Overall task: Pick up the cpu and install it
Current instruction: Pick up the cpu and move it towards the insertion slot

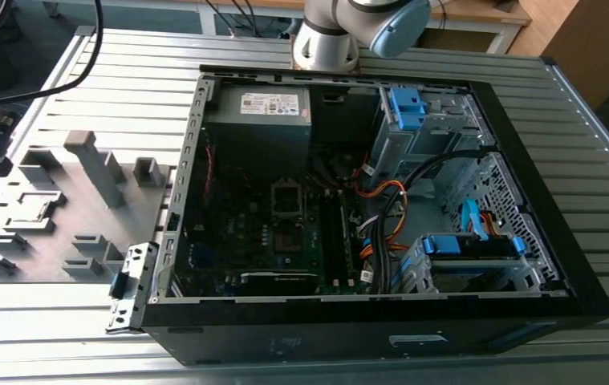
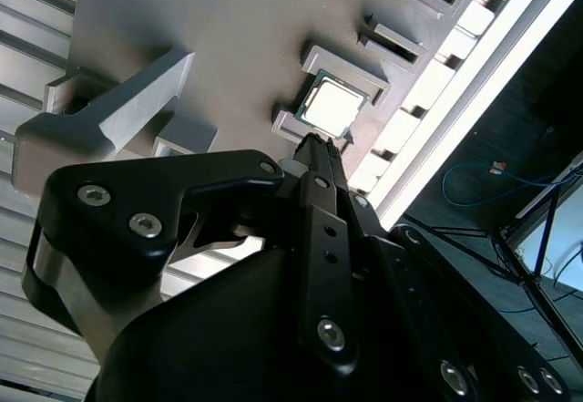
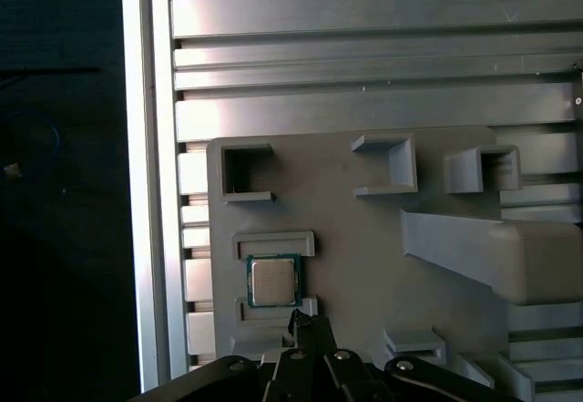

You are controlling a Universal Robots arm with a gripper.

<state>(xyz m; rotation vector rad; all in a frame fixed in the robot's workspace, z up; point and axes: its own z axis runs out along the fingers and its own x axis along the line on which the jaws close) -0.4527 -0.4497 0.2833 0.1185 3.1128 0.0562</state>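
One open black metal computer case (image 1: 390, 321) takes up the exterior view's right, and a grey moulded plastic fixture tray (image 1: 79, 233) lies on the slatted table at its left. In the second wrist view, the small flat square silver-topped cpu (image 2: 332, 106) rests in a tray pocket, just beyond the black gripper (image 2: 316, 143). In the first wrist view, the cpu (image 3: 273, 282) lies straight ahead of the gripper (image 3: 301, 316), untouched. The jaws appear pressed together and empty.

A slatted aluminium table (image 1: 47, 321) carries everything. On the exterior view's left lies a flat grey fixture plate (image 1: 122, 220) with raised blocks and pockets. Just beside it, toward the exterior view's right, an open black computer case (image 1: 368, 341) lies on its side. The robot arm's base (image 1: 326, 48) stands at the far edge.
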